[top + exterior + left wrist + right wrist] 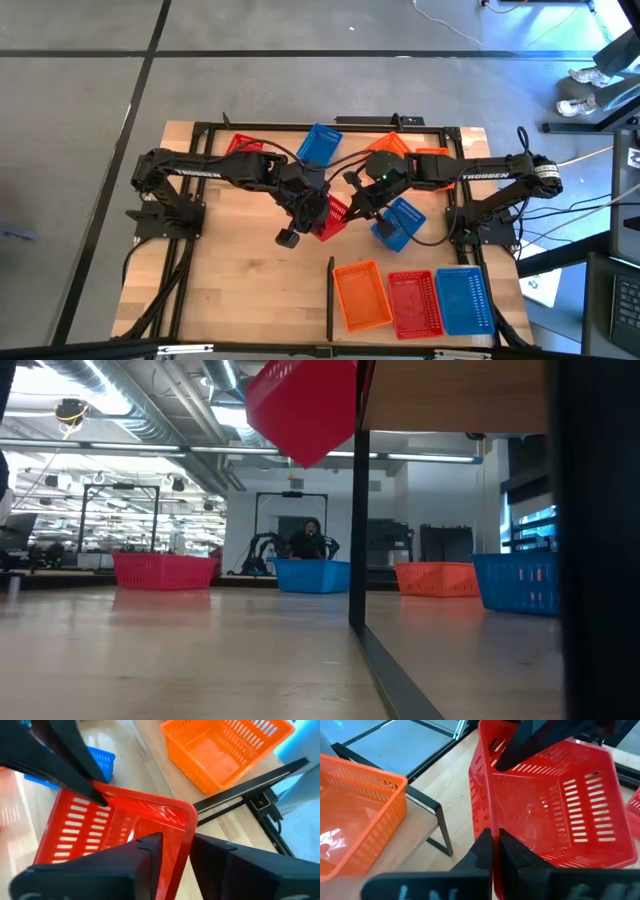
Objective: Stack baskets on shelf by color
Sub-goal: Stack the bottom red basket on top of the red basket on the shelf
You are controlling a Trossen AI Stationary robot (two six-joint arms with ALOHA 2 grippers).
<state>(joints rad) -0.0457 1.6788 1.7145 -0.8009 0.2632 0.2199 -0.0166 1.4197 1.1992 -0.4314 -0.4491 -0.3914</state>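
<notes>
A red basket (pixel 335 216) hangs tilted above the middle of the wood shelf board (pixel 240 290), between both grippers. The low view shows the basket (pixel 300 405) well clear of the board. My left gripper (pixel 315 212) is opening on it from the left and my right gripper (pixel 355 205) is shut on it from the right. A blue basket (pixel 400 222) rests on its base just right of them. At the near edge, right of the black divider strip (pixel 330 295), an orange (pixel 362 295), a red (pixel 413 302) and a blue basket (pixel 465 298) stand side by side. My left gripper is opening at one wall of the red basket at its rim (pixel 181 851), one finger (pixel 145 857) inside the basket and one (pixel 225 867) outside. The basket is lifted clear and tilted. My right gripper pinches another wall of the same basket at its rim (pixel 494 827), one finger (pixel 515 856) inside and one (pixel 481 851) outside. It holds it close to a corner. The basket hangs tilted, clear of the board.
At the far edge lie a red basket (pixel 245 148), a blue basket (pixel 318 143) and two orange baskets (pixel 395 145) (pixel 435 160). Black frame rails (pixel 190 270) run along the board's sides. The board's near left part (pixel 250 310) is bare wood.
</notes>
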